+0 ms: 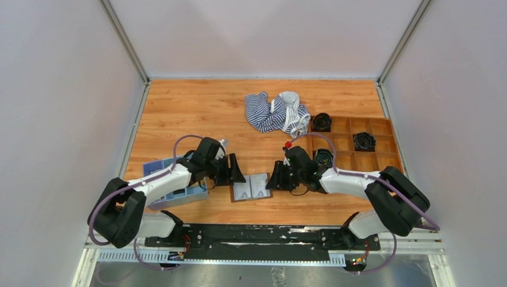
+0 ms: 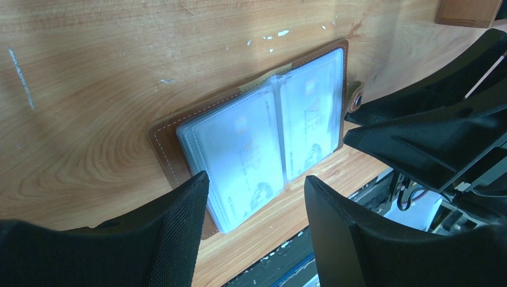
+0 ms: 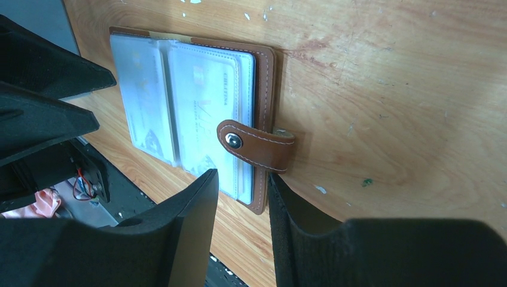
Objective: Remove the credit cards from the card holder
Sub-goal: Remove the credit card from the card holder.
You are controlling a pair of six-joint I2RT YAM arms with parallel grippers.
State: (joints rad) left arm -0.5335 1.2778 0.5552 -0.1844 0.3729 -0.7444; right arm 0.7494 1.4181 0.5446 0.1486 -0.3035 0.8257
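The card holder (image 1: 251, 188) is laid open and flat on the counter (image 1: 197, 110), low in the centre of the overhead view. It sits just above the black rail (image 1: 257, 234) at the bottom edge. The credit cards (image 2: 239, 152) are seen inside its clear pockets, one pale card to each page; their colours cannot be told through the plastic.

The left fingers (image 1: 232, 169) are placed just left of the holder and the right fingers (image 1: 277, 176) just right of it, tips turned toward each other. In the left wrist view the left fingers are spread wide with nothing held, and the holder's lower corner lies in the gap. In the right wrist view the right fingers are parted more narrowly, astride the cover's edge below the snap strap (image 3: 257, 146), which is folded onto the page. Whether they touch the cover cannot be told.

A light-blue tray (image 1: 191, 194) is partly covered by the left arm at lower left. A striped cloth (image 1: 278, 112) is heaped at upper centre, and a brown compartment box (image 1: 359, 156) is set at the right, beside the right arm. Bare wood is left between the holder and the cloth, and across the upper left. Below the holder only a narrow strip of counter is left before the rail.
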